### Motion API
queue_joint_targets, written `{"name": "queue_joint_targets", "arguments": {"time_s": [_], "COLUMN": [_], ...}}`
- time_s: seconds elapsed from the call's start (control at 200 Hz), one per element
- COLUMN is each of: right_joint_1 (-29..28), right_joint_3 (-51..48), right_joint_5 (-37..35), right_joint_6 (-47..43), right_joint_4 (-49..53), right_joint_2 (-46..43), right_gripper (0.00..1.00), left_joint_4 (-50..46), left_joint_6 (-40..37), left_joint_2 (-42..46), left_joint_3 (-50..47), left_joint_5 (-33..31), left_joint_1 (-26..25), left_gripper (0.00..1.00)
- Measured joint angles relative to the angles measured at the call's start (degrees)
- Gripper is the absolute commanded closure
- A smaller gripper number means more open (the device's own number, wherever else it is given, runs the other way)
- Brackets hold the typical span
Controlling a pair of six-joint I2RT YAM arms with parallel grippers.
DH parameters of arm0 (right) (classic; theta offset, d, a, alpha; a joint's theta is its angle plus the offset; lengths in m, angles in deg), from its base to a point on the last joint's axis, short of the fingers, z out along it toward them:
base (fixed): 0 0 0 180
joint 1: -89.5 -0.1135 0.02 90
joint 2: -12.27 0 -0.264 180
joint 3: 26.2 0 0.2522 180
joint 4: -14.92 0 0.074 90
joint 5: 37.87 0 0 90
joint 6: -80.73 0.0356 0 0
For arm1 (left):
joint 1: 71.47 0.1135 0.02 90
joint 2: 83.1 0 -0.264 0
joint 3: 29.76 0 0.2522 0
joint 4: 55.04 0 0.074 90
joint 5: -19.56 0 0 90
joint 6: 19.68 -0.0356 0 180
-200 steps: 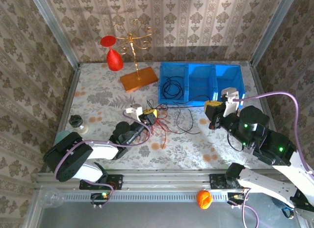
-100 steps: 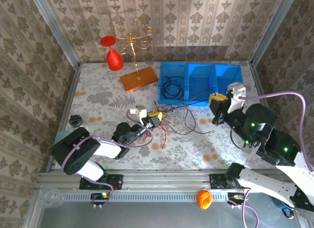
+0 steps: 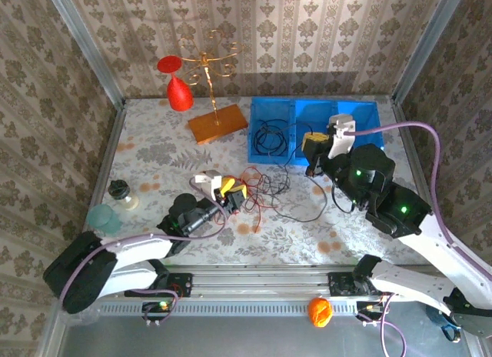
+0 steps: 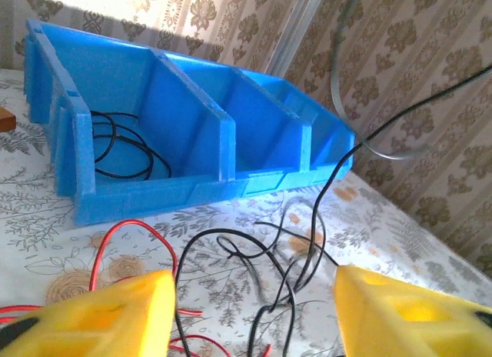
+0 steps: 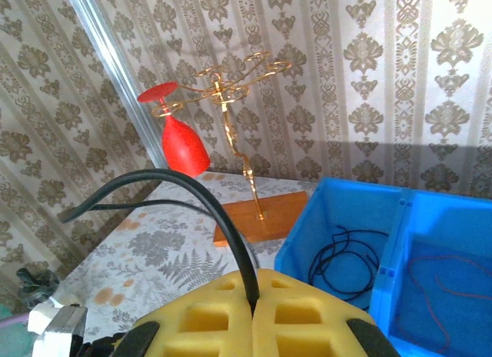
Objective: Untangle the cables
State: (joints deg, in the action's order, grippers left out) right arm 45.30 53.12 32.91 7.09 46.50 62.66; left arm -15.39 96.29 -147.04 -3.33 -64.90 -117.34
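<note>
A tangle of red and black cables (image 3: 257,191) lies on the table in front of the blue bin (image 3: 354,111). My left gripper (image 3: 231,194) sits low at the tangle's left edge. It is open, its yellow fingers (image 4: 115,315) wide apart with black and red strands (image 4: 296,257) on the table between and beyond them. My right gripper (image 3: 311,145) hovers at the bin's front wall, shut on a black cable (image 5: 192,191) that runs from its pads (image 5: 307,315) down to the tangle. Another black cable (image 3: 269,135) lies coiled in the bin's left compartment. A thin red one (image 5: 430,288) is in the middle compartment.
A gold stand on a wooden base (image 3: 217,126) holds a red glass (image 3: 178,88) at the back left. A small dark object (image 3: 119,190) and a teal cup (image 3: 100,217) sit by the left edge. An orange object (image 3: 320,311) rests below the front rail.
My left gripper has opened and let go of the cables, drawing back slightly left. My right gripper has carried the black cable left and toward the bin.
</note>
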Motion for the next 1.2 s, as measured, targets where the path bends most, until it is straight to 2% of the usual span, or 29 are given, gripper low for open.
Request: {"name": "queue_joint_targets", "arguments": {"time_s": [0.04, 0.19, 0.325, 0.54, 0.68, 0.84, 0.995, 1.2], "right_joint_1": [0.15, 0.83, 0.94, 3.72, 11.52, 19.76, 20.44, 20.68], "right_joint_3": [-0.46, -0.81, 0.94, 10.08, 16.63, 19.98, 23.82, 30.34], "right_joint_5": [0.39, 1.7, 2.12, -1.99, -3.89, 1.16, 5.97, 7.87], "right_joint_6": [0.35, 0.55, 0.17, -2.34, -2.21, 0.61, 1.88, 2.08], "right_joint_4": [-0.31, -1.46, -1.38, 0.9, 2.29, 2.49, 2.05, 1.36], "right_joint_2": [-0.04, -0.33, -0.24, 3.63, 9.46, 17.29, 25.33, 32.46], "right_gripper": [1.0, 1.0, 1.0, 1.0, 1.0, 1.0, 1.0, 1.0], "left_joint_4": [-2.29, -9.66, -11.82, -15.1, -19.52, -25.7, -31.43, -37.99], "left_joint_6": [-0.55, -2.51, -3.98, -3.98, -3.93, -3.91, -3.43, -2.36], "left_joint_2": [1.84, 4.37, 2.32, 3.96, 10.56, 17.51, 22.1, 28.79], "left_joint_3": [0.09, 2.19, 3.96, 3.93, 3.93, 3.93, 3.87, 2.93], "left_joint_5": [-0.2, -0.24, -0.7, -4.17, -7.3, -11.52, -13.77, -15.76], "left_joint_1": [0.0, -0.72, -2.82, -3.23, -3.23, -3.17, -2.8, -2.73], "left_gripper": [0.53, 0.31, 0.26, 0.24, 0.22, 0.2, 0.2, 0.2]}}
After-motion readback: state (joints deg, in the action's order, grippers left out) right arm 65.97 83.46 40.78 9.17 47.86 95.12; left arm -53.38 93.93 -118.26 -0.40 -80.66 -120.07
